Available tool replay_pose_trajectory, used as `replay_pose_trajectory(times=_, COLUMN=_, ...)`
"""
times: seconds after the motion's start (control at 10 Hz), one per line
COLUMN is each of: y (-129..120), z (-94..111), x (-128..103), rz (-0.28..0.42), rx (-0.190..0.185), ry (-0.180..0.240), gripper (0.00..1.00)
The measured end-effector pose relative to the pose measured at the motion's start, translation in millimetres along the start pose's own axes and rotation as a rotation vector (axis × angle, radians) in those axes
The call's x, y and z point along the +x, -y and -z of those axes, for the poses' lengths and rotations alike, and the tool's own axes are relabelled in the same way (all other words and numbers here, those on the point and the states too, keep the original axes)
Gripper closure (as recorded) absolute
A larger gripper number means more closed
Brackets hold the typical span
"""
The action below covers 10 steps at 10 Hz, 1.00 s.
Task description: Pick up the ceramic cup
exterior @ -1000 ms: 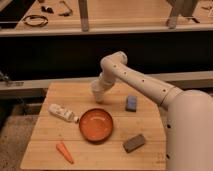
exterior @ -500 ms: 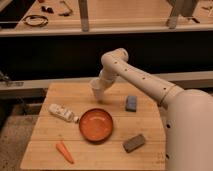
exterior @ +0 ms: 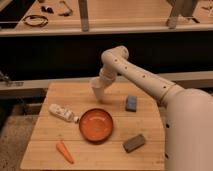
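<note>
The arm (exterior: 145,82) enters from the lower right, where its bulky white base fills the corner. The long forearm link rises leftward across the table's right half to a rounded joint near the table's far edge. From that joint, the wrist section folds sharply downward and slightly left, pointing at the tabletop.

The gripper (exterior: 98,92) sits at the lower end of this wrist section, above the far-centre part of the table (exterior: 45,145). Its finger opening cannot be determined from this view.

The cup (exterior: 96,86) appears as a small white tapered shape directly at the gripper's end, tilted and merged in outline with the wrist. It lies over the far-centre tabletop, beyond the bowl. The cup is gripped, but whether it touches the table cannot be determined.

Other items on the wooden table:

1. An orange bowl (exterior: 95,124) stands near the table's centre, just in front of the gripper.
2. A white bottle (exterior: 62,113) lies on its side to the left of the bowl, near it.
3. A carrot (exterior: 64,151) lies near the front-left edge, well apart from the gripper.
4. A blue sponge (exterior: 131,103) rests to the right, beneath the forearm link.
5. A grey block (exterior: 134,143) lies near the front-right, beside the bowl.
</note>
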Motion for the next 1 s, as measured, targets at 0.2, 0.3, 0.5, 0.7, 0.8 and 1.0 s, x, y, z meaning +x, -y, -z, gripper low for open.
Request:
replay_pose_trajectory(times=0.2, y=2, z=4, x=0, rz=0.014, rx=-0.005, ry=0.000, gripper=0.98)
replay_pose_trajectory(times=0.3, y=2, z=5, x=0, rz=0.019, rx=-0.007, ry=0.000, gripper=0.98)
replay_pose_trajectory(times=0.5, y=3, z=8, x=1, rz=0.026, rx=-0.012, ry=0.000, gripper=0.98)
replay_pose_trajectory(times=0.7, y=4, z=10, x=0, rz=0.041, rx=-0.016, ry=0.000, gripper=0.98)
replay_pose_trajectory(times=0.8, y=5, z=11, x=0, rz=0.046, rx=-0.018, ry=-0.001, gripper=0.98)
replay_pose_trajectory(times=1.0, y=5, z=13, x=0, rz=0.055, rx=-0.024, ry=-0.001, gripper=0.98)
